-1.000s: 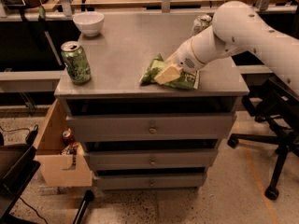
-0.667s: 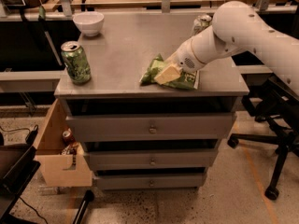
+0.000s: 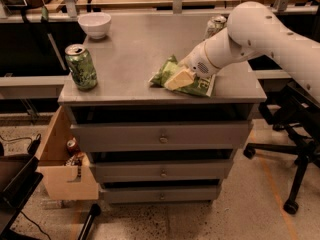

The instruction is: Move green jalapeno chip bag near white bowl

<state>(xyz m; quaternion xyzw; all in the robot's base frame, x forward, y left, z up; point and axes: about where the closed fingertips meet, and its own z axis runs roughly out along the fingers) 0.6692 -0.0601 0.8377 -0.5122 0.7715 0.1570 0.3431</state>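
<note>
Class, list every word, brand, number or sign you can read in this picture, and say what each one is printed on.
No text here can be read.
Green jalapeno chip bag: pale print, too blurred to read; the gripper, at the bag's middle, covers part of it.
Green soda can: markings too blurred to read.
White bowl: plain, no text.

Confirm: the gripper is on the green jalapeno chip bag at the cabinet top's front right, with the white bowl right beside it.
Wrong on the bowl: the camera view shows the white bowl at the cabinet top's far left corner, well apart from the green jalapeno chip bag. The gripper is indeed on that bag, front right.
</note>
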